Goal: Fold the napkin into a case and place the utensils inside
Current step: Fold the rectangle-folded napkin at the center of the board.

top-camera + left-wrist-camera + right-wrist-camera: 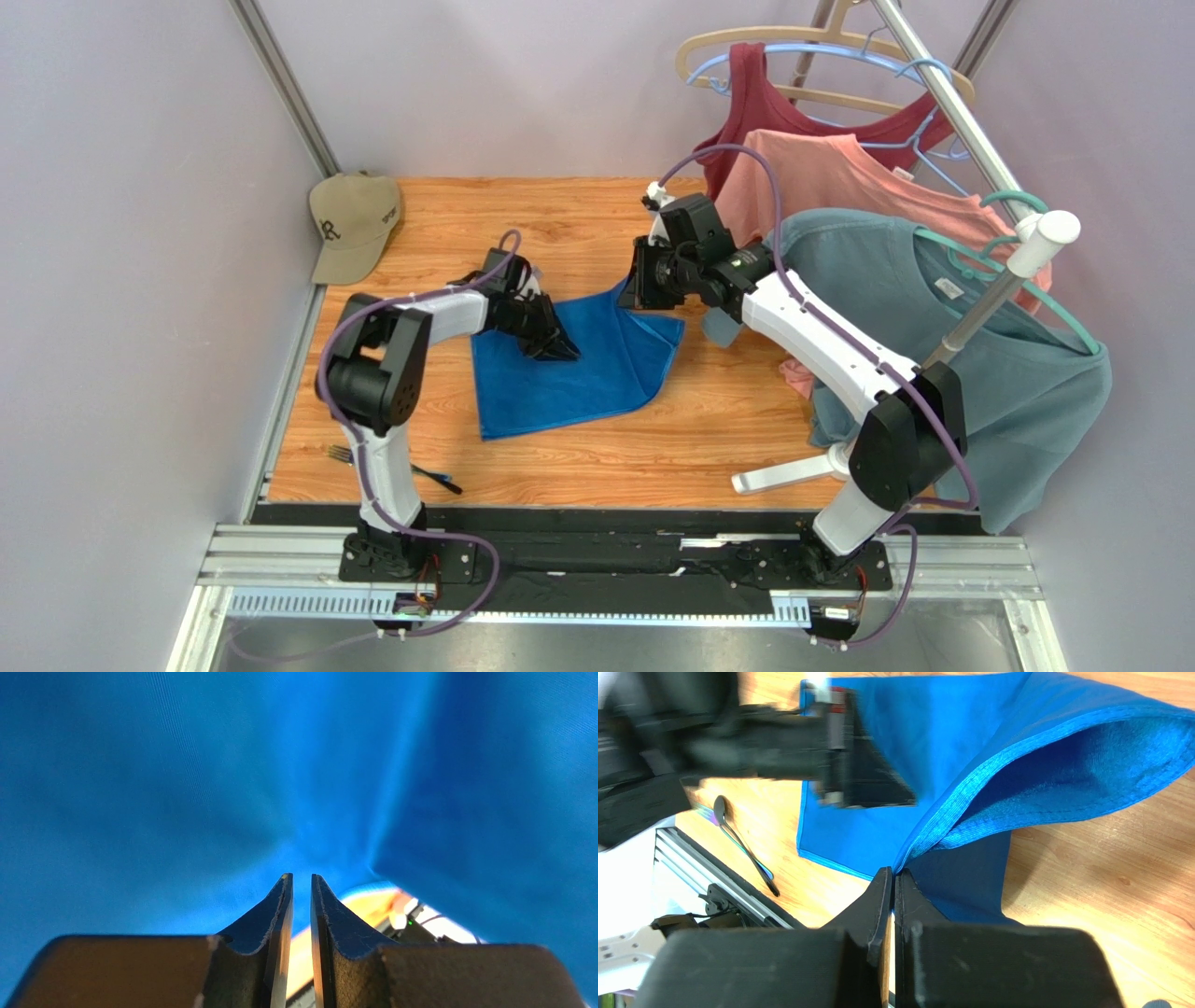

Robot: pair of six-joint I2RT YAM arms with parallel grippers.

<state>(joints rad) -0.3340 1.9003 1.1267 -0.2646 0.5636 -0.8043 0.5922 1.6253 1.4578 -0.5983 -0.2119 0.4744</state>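
The right hand (pixel 892 873) is pinching an edge of the royal-blue napkin (pixel 575 371), jaws closed on the cloth, and holding that corner up in a fold above the table (pixel 730 420). The left hand (pixel 557 342) is hovering over the napkin's left part, fingers a slit apart. I cannot tell whether it is gripping cloth. The utensils (pixel 436 482) are lying by the table's near-left edge, well apart from the napkin.

Wooden table (pixel 730 420) — napkin (pixel 575 371), cap (pixel 354 221), utensils (pixel 438 480) lie on it.
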